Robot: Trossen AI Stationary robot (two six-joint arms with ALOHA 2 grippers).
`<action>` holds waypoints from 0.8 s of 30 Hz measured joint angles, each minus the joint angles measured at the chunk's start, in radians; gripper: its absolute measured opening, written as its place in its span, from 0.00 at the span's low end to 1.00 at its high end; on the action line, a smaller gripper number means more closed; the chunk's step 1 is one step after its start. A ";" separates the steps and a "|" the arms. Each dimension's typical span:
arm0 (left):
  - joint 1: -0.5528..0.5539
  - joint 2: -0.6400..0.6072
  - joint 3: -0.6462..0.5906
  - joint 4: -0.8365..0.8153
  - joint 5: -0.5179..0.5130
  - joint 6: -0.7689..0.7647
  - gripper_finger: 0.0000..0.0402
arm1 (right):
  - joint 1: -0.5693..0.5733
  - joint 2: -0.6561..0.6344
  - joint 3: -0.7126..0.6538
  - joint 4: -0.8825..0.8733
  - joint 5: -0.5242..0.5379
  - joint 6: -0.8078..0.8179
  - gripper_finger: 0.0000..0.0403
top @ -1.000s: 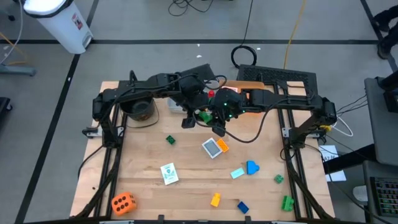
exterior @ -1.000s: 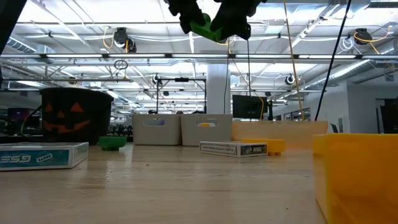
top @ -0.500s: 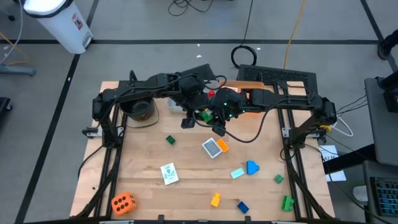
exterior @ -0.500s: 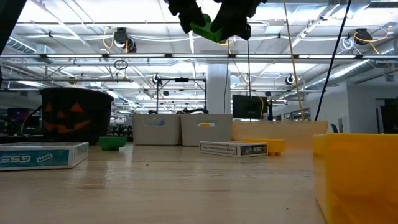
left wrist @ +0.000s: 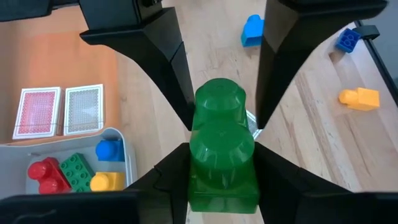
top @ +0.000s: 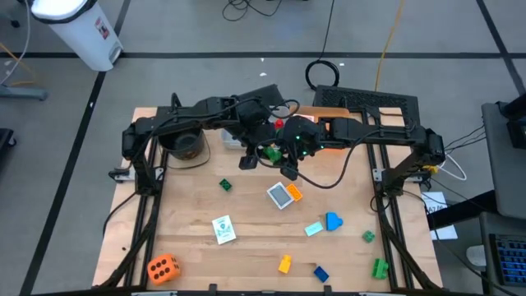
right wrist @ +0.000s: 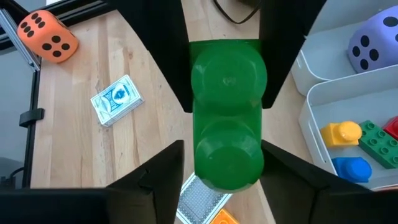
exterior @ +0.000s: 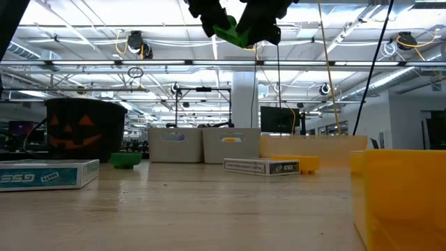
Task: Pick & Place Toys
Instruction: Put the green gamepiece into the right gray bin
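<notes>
Handing off mid-air, looks like: the green brick [left wrist: 222, 149] hangs high above the desk [top: 246, 247] near the grey bins [right wrist: 348, 118], pinched between both the left end effector [left wrist: 221, 180] and the right end effector [right wrist: 224, 168], each partly closed on it. Next, I'd guess, one lets go without dropping it.

On my wooden surface [top: 246, 247] a black jack-o'-lantern pot [top: 182, 145] stands at ten o'clock. Grey bins [exterior: 202, 146] and an orange tray [left wrist: 37, 62] stand at twelve. A white canister [top: 78, 29] stands on the floor beyond.
</notes>
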 joint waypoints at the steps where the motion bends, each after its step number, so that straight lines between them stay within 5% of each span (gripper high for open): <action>1: 0.000 0.000 0.000 0.000 0.000 0.000 0.35 | 0.000 0.000 0.000 0.000 -0.001 0.000 0.50; 14: 0.007 0.000 0.000 -0.005 -0.016 -0.004 0.35 | -0.043 -0.014 0.000 -0.015 0.001 0.000 0.71; 24: 0.068 -0.021 -0.001 0.002 -0.008 -0.035 0.36 | -0.122 -0.097 0.000 -0.078 0.038 -0.061 0.73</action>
